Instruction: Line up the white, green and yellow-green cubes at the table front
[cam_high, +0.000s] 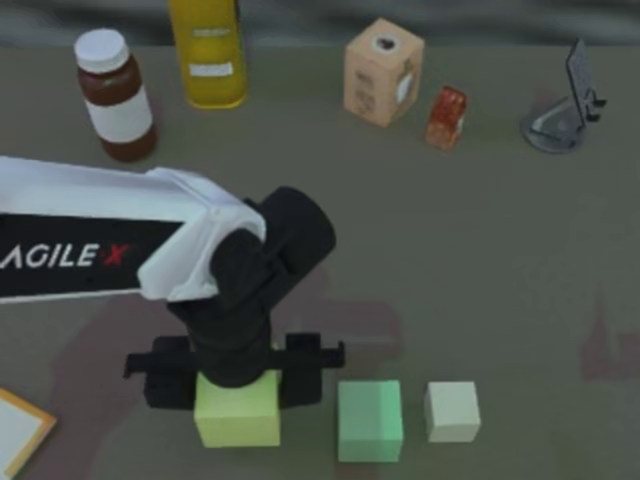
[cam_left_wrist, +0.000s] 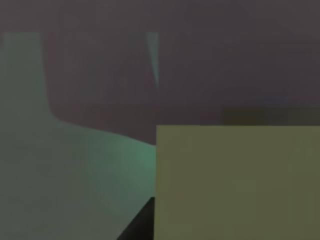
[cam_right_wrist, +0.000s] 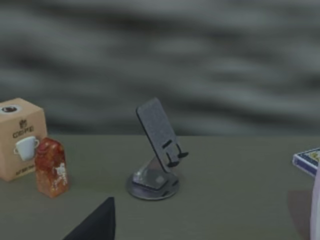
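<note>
Three cubes stand in a row at the table's front edge. The white cube is on the right, the green cube in the middle, the yellow-green cube on the left. My left gripper reaches down over the yellow-green cube, a black finger on each side, shut on it. In the left wrist view the yellow-green cube fills the near side with one fingertip against its edge, and bare table is beside it. My right gripper is outside the top view, open.
Along the back stand a brown jar, a yellow bottle, a tan carton, a red packet and a grey phone stand. A flat orange-edged card lies at the front left corner.
</note>
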